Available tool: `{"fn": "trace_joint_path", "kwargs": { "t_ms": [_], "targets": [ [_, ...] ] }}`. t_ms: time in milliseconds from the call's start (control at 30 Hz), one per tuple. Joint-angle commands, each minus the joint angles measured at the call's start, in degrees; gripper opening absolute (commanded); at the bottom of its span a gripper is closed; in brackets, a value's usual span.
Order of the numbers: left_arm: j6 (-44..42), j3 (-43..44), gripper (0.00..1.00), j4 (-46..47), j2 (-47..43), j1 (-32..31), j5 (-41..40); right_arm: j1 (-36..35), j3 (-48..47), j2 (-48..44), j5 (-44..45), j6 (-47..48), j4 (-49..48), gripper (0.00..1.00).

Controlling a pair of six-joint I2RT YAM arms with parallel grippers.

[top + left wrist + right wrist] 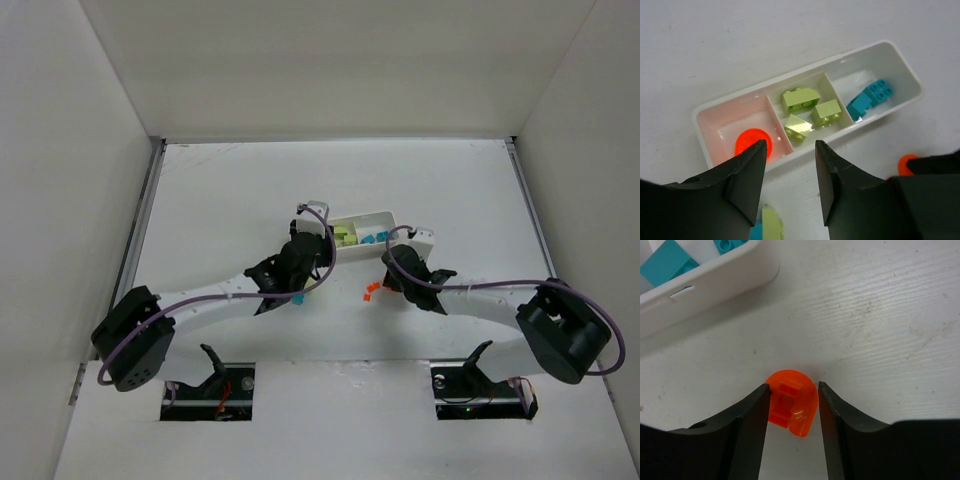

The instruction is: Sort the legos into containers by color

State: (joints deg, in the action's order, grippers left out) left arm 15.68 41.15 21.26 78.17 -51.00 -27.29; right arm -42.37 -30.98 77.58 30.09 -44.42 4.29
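Observation:
The white tray [730, 102] has three compartments. The left one holds a round orange-red lego [752, 141], the middle one three yellow-green legos [801, 97], and the right one cyan legos [871, 98]. My left gripper [790, 172] is open and empty, hovering over the tray's left end. A yellow-green lego [771, 224] and a cyan lego [756, 234] lie on the table below it. My right gripper [794, 386] is open and low on the table. Its fingers straddle a rounded orange-red lego [792, 405], which lies just in front of the tray's right end [715, 280].
In the top view the tray [375, 214] lies mid-table with the left [308, 265] gripper over its left end and the right [385, 280] one just in front of it. Orange-red pieces [372, 292] and a cyan piece [298, 297] lie nearer the bases. White walls enclose the table on three sides.

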Motion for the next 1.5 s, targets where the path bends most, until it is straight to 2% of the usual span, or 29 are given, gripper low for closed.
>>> {"fn": "trace_joint_path", "kwargs": {
  "t_ms": [0,300,567,767,833,1133,1300,1467],
  "targets": [
    [1.63,-2.73,0.41,1.07,-4.33,-2.29,-0.57,-0.21,-3.38,2.48,1.82,-0.4,-1.48,0.45],
    [3.48,-6.25,0.42,1.07,-7.07,-4.76,-0.31,-1.53,-5.58,5.3,5.32,-0.66,0.1,0.24],
    [4.0,-8.36,0.43,0.46,-10.14,-4.94,-0.31,-2.14,-5.58,-2.95,6.83,0.04,4.75,0.21],
    [4.18,-9.94,0.44,0.71,-15.58,-3.45,-2.67,-5.04,-10.4,-6.31,4.81,1.62,5.55,0.22],
    [4.88,-11.34,0.48,1.24,-18.92,-2.39,-4.78,-5.66,-14.08,-3.94,2.62,2.49,3.37,0.22],
    [9.72,-18.55,0.49,-1.74,-35.0,2.27,-9.89,-7.33,-32.8,14.94,-8.28,7.51,-8.33,0.22],
    [10.07,-19.96,0.5,-4.99,-37.74,1.57,-9.63,-7.33,-42.13,25.32,-10.84,8.56,-9.39,0.22],
    [9.72,-20.67,0.5,-5.87,-38.44,0.25,-9.54,-7.33,-46.44,30.34,-11.28,8.3,-8.96,0.24]
  ]
}}
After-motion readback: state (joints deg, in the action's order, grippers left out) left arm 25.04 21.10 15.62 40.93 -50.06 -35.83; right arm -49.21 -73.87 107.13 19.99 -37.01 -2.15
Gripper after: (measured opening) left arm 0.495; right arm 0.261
